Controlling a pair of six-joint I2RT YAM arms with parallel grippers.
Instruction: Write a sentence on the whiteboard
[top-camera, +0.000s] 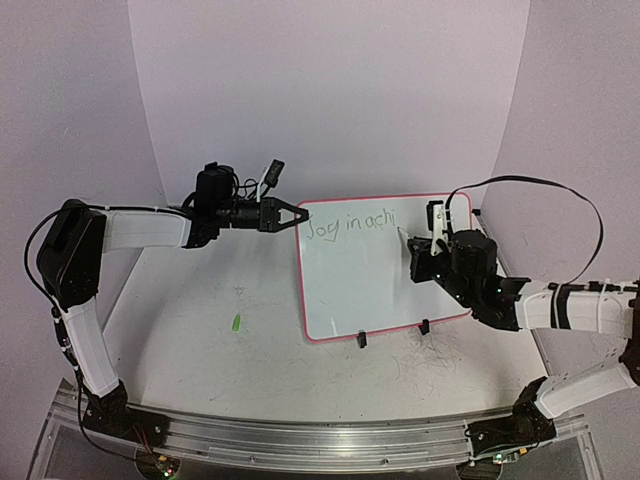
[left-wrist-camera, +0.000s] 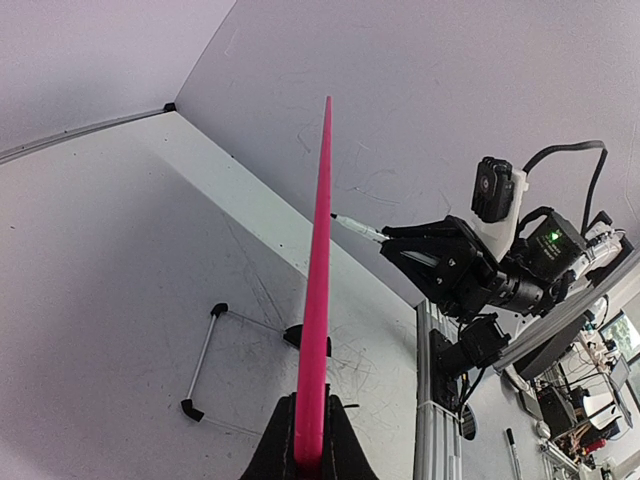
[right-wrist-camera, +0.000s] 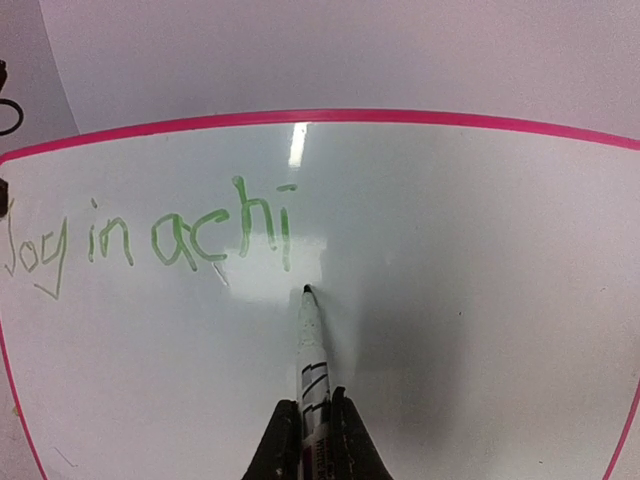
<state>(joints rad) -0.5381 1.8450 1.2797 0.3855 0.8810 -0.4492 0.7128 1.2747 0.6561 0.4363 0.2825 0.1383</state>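
Right fingers (right-wrist-camera: 285, 445) were clamped on a marker (right-wrist-camera: 313, 350), its tip at the whiteboard (right-wrist-camera: 480, 350) just below the sentence's (right-wrist-camera: 200, 240) last letter, bare board lying to frame right; left fingers (left-wrist-camera: 278, 455) gripped the whiteboard's pink rim

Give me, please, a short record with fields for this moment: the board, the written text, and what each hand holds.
board: whiteboard, pink rim, on two black feet
text: sentence in green, so far "Joy in achi"
left hand: shut on the whiteboard's rim
right hand: shut on a marker
marker tip: just below the last letter; contact unclear
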